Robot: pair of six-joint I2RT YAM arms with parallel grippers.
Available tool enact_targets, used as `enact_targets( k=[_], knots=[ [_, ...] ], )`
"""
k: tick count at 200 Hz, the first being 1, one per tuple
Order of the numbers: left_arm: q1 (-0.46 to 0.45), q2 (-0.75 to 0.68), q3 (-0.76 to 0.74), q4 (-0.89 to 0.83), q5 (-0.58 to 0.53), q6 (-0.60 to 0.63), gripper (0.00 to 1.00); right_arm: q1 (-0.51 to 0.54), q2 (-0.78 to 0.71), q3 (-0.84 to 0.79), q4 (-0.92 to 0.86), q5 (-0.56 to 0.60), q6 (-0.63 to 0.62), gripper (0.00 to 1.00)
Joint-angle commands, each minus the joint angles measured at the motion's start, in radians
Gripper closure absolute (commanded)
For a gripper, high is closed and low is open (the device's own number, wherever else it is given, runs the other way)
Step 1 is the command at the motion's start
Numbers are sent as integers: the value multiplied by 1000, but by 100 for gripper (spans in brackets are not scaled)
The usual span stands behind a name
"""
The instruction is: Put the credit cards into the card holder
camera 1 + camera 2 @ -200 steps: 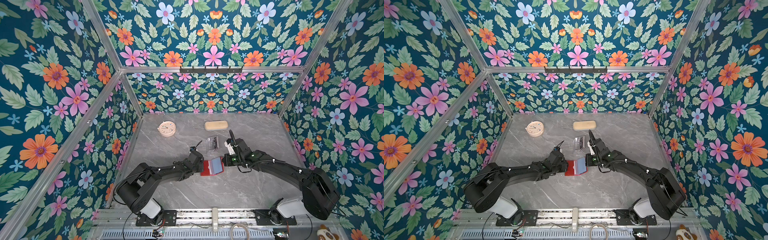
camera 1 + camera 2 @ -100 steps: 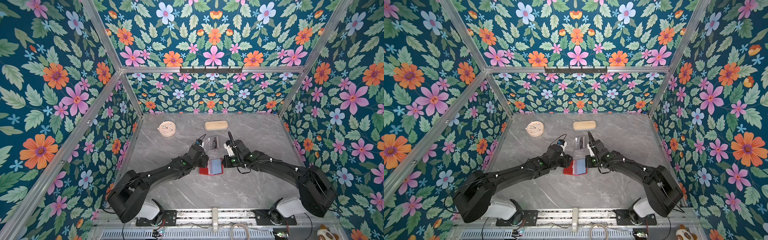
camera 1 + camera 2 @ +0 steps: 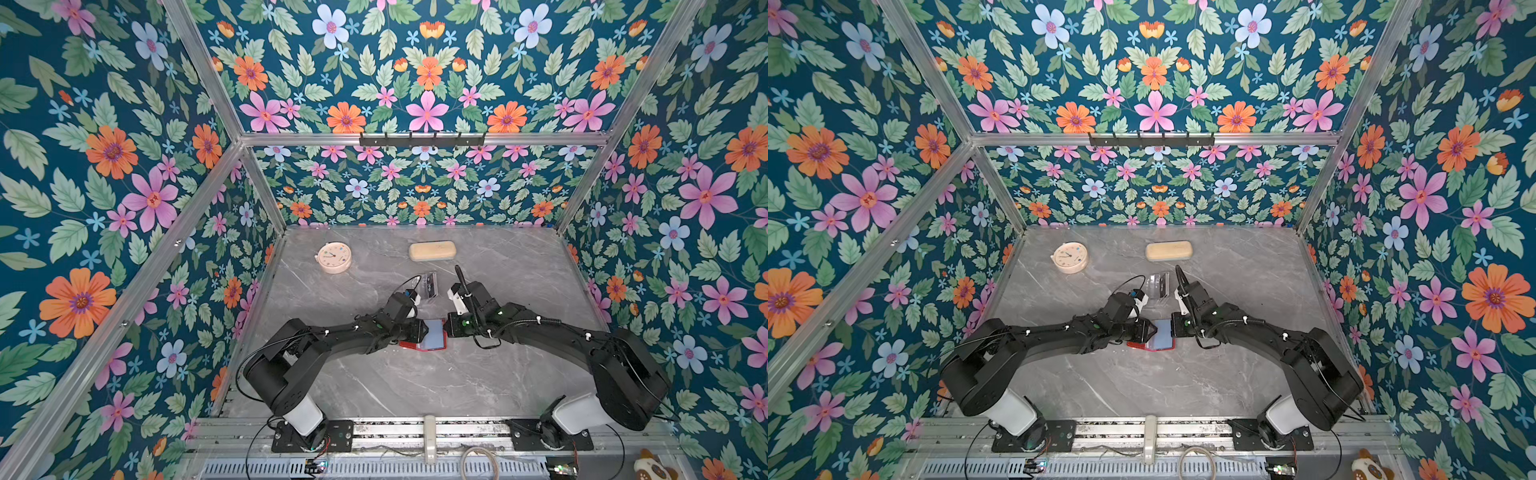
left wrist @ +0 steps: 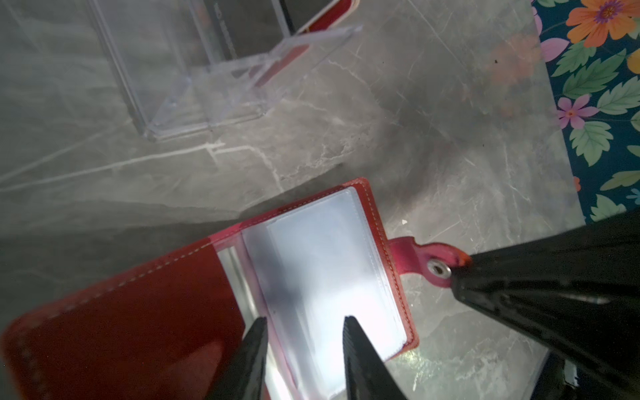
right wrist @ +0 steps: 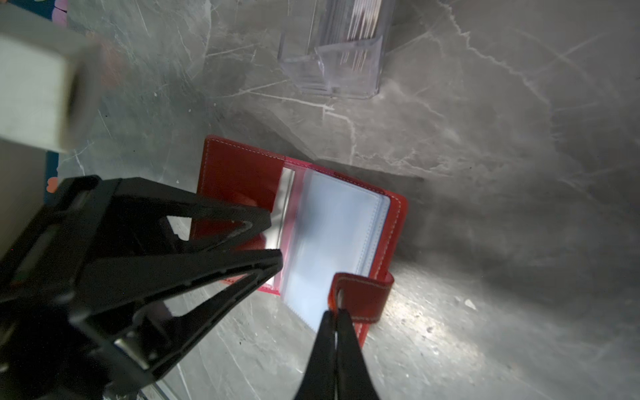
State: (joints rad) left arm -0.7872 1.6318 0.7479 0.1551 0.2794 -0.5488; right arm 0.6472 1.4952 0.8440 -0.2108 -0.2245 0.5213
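Observation:
The red card holder (image 3: 432, 340) lies open at mid-table, its clear sleeves (image 4: 332, 263) facing up. My right gripper (image 5: 334, 313) is shut on the holder's red snap tab (image 5: 363, 298). My left gripper (image 4: 304, 323) hovers low over the sleeves near the spine; its fingers (image 4: 258, 332) stand apart with sleeve edges between them. In both top views the two grippers meet over the holder (image 3: 1160, 338) from either side. The credit cards (image 5: 356, 31) stand on edge in a clear acrylic stand (image 3: 430, 284) just behind; a red one (image 4: 329, 14) shows in the left wrist view.
A pink round clock (image 3: 333, 257) and a beige oblong case (image 3: 432, 250) lie at the back of the grey marble table (image 3: 415, 386). Floral walls close in the left, right and back sides. The acrylic stand (image 3: 1160, 284) sits close behind both wrists.
My left gripper swung in from the holder's left edge onto the open sleeves, and its jaws have narrowed. The right gripper has kept hold of the tab.

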Motion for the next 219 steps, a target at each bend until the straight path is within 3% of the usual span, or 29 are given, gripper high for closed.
enact_targets(
  k=[1, 201, 219],
  knots=[
    [-1, 20, 2, 53, 47, -21, 64, 2, 11, -2, 17, 5, 13, 100],
    [-1, 116, 9, 116, 104, -64, 70, 0, 53, 4, 29, 1, 14, 100],
    [0, 120, 8, 119, 106, -66, 76, 1, 53, 4, 28, 1, 14, 100]
  ],
)
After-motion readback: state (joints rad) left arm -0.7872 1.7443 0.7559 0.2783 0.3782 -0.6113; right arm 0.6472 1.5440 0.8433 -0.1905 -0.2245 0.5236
